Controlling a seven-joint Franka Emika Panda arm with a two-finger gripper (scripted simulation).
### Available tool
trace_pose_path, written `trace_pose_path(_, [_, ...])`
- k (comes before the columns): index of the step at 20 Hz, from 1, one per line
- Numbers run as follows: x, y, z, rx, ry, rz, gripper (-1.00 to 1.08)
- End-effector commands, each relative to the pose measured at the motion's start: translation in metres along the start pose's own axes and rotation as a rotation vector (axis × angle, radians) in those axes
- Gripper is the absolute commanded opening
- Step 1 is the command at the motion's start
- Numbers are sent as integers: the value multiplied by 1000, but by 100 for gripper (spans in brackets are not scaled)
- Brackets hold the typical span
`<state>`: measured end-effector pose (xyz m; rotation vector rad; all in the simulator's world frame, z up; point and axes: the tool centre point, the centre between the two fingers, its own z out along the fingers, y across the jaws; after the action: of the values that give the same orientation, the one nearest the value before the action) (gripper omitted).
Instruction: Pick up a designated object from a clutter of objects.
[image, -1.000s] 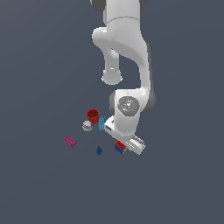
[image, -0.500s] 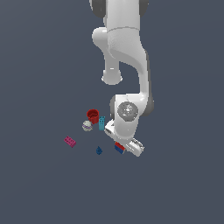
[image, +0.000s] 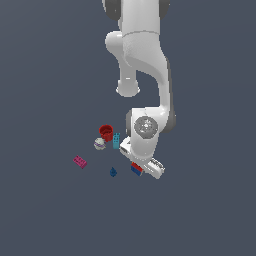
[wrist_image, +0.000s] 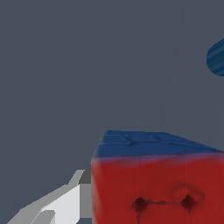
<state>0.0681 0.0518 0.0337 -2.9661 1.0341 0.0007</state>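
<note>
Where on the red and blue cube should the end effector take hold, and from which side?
Probably from above, pinching two opposite flat side faces of the red and blue cube. It sits flat, apart from the dark blue piece, so both sides look free. The end effector is already over it.

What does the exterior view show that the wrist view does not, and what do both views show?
Only the exterior view shows the arm and most of the clutter: the red cup, the teal brick, the white-grey ball and the pink brick. Only the wrist view shows the red-blue cube's face up close, with two dark holes, and a grey finger beside it. Both show the red-blue cube, under the tool, and probably the dark blue piece.
</note>
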Motion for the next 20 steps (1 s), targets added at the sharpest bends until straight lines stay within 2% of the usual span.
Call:
trace_pose_path(1, [0,0,-1,0,0,0,-100])
trace_pose_path(11, [5,18,-35,0,0,0,-100])
trace_pose_path(20, [15,56,-112,1,0,0,-100])
